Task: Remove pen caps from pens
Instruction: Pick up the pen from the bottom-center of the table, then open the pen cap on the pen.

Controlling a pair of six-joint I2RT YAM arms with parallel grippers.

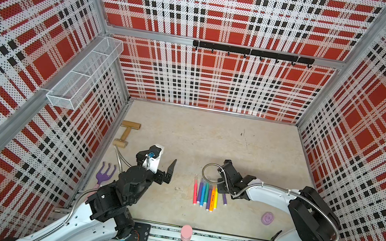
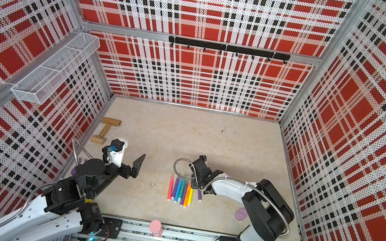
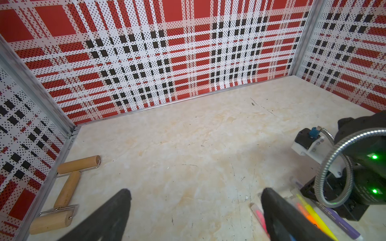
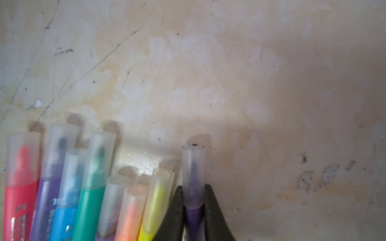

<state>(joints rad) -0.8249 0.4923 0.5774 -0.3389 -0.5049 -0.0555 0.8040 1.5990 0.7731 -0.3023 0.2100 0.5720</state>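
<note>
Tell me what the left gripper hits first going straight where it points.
Nothing stands in its line: the open left gripper faces bare table, then the plaid back wall. Depth is unclear; the pens and wooden roller lie off to the sides.

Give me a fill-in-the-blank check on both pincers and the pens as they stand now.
The lone pen gripped by the right pincer is ____ in colour.
Its cap is ____ the pen, not off.
The left pincer stands ____ and holds nothing.
The end pen of the row, farthest from the lone pen, is ____.
Missing words: purple; on; open; pink-red.
</note>
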